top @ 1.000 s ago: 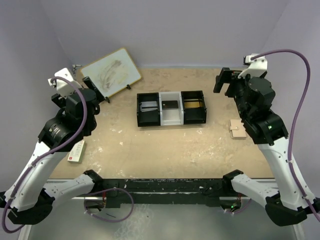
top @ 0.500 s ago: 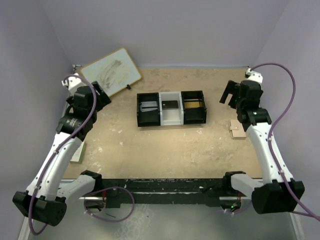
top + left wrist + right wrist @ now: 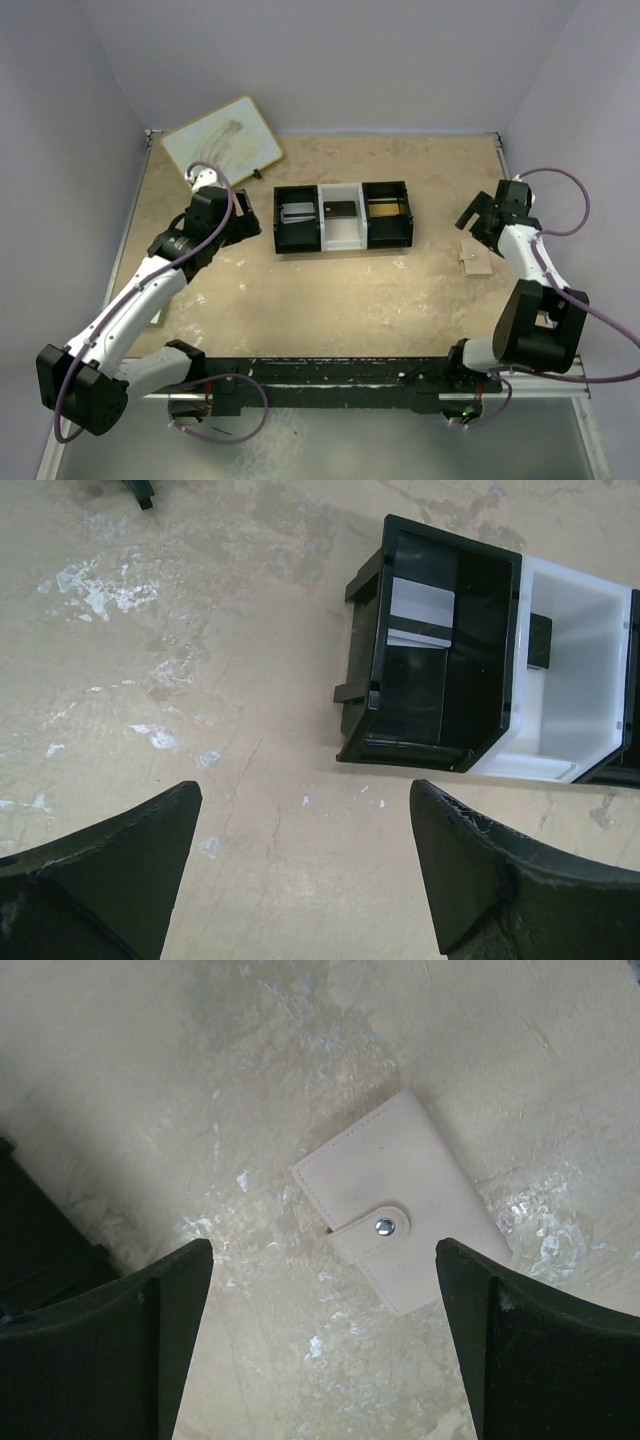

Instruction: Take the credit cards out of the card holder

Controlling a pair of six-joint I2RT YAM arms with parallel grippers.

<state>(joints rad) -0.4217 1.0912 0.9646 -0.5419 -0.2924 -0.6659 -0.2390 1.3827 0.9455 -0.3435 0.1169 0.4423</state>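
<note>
Card holder (image 3: 400, 1210): flat pale tan folding wallet with a stitched edge, its strap shut over a small silver snap.
Where the card holder lies (image 3: 476, 258): flat on the sandy, scuffed desk (image 3: 330, 300), far over on the right side, well apart from the tray.
Right tool (image 3: 320, 1350): the two dark fingers (image 3: 110, 1350) stand wide apart with nothing between them. From the wrist view the wallet shows in the gap ahead of them, and neither finger touches it.
Right tool from above (image 3: 482, 215): just beyond the wallet, with the arm folded back toward its base.
Left tool (image 3: 300, 870): fingers spread wide, gripping nothing, over bare desk just to the left of the tray.
Left tool from above (image 3: 238, 224): near the tray's left end and not touching it.
Tray (image 3: 300, 243): a low three-compartment box in the middle of the desk, with black outer compartments and a white centre one.
Left black compartment: a silvery grey flat card (image 3: 421, 610) lies inside, toward the far end.
White centre compartment: a dark flat card (image 3: 341, 210) lies inside, and the left wrist view catches only its edge.
Right black compartment: something tan-gold (image 3: 385, 209), which I cannot make out.
Far left corner: a wood-framed whiteboard (image 3: 222, 143), smudged grey and lying at an angle.
</note>
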